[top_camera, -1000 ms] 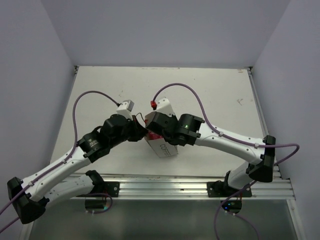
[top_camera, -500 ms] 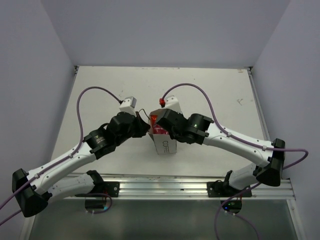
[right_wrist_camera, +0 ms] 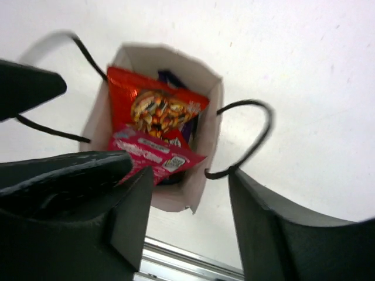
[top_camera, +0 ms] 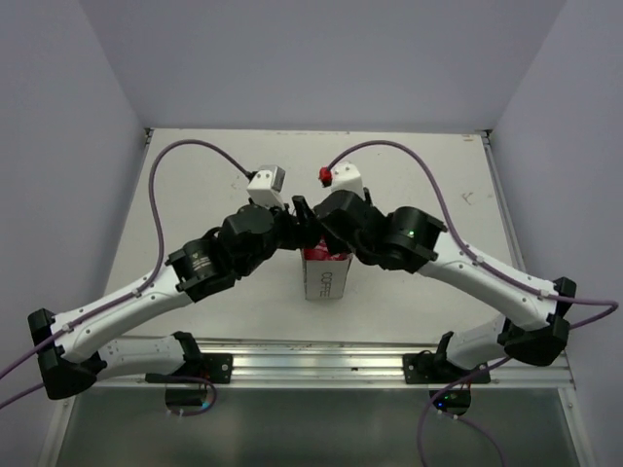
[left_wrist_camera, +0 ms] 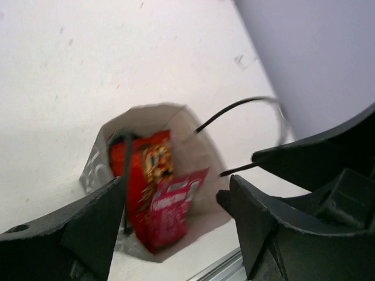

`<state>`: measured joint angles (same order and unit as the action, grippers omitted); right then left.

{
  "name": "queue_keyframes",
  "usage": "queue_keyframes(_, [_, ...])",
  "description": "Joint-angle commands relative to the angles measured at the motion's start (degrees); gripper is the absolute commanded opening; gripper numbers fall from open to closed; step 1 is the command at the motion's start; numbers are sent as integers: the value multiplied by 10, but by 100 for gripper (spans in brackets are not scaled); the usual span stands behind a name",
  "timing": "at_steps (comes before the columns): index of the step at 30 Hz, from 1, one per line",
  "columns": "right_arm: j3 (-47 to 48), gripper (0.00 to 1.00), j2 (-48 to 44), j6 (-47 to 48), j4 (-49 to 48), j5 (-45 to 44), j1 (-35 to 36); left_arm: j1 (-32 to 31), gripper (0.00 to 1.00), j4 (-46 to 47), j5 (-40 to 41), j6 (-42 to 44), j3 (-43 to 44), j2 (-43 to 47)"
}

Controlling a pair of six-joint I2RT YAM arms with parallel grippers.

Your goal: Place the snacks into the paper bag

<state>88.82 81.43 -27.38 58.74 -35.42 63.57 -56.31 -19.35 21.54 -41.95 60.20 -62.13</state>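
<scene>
Paper bag [top_camera: 325, 284] stood upright on the desk [top_camera: 419, 175], toward the near edge, between the 2 arms. In the top view both tools crowded over its mouth and hid most of it; only a bit of red showed.

Left tool [left_wrist_camera: 173, 193] had its fingers wide apart with nothing between them, above the bag opening. Right tool [right_wrist_camera: 190, 175] was also apart, nothing gripped, over the bag.

Inside the bag:
- The red chip bag [right_wrist_camera: 155, 105] stood on end.
- The pink-red sachet [right_wrist_camera: 153, 153] lay tilted in front of it.
- The purple packet [right_wrist_camera: 170, 76] was just a dark sliver behind the chip bag.

The 2 cord handles [right_wrist_camera: 258, 137] splayed outward and were blurred in both wrist views. Grey lettering on the bag side read "COFFEE". Anything lower in the bag was hidden.
</scene>
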Motion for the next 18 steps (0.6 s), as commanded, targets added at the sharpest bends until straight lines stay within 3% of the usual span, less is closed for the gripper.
queue_keyframes(1, [115, 60, -70, 26, 36, -56, -1, -44, 75, 13, 110, 50, 111, 5])
queue_keyframes(2, [130, 68, -78, 26, 54, -63, -1, -61, 76, -6, 129, 44, 126, 6])
queue_keyframes(6, [194, 75, -104, 8, 124, -126, -1, -71, 75, -150, 273, -12, 170, 39])
queue_keyframes(9, [167, 78, -141, -14, 162, -192, -1, -71, 76, -275, 373, -77, 152, 90])
queue_keyframes(15, [145, 80, -174, -109, 294, -296, -2, -70, 80, -421, 423, -145, 118, 181])
queue_keyframes(18, [130, 79, -176, -119, 324, -308, -2, -70, 91, -445, 425, -143, 99, 215])
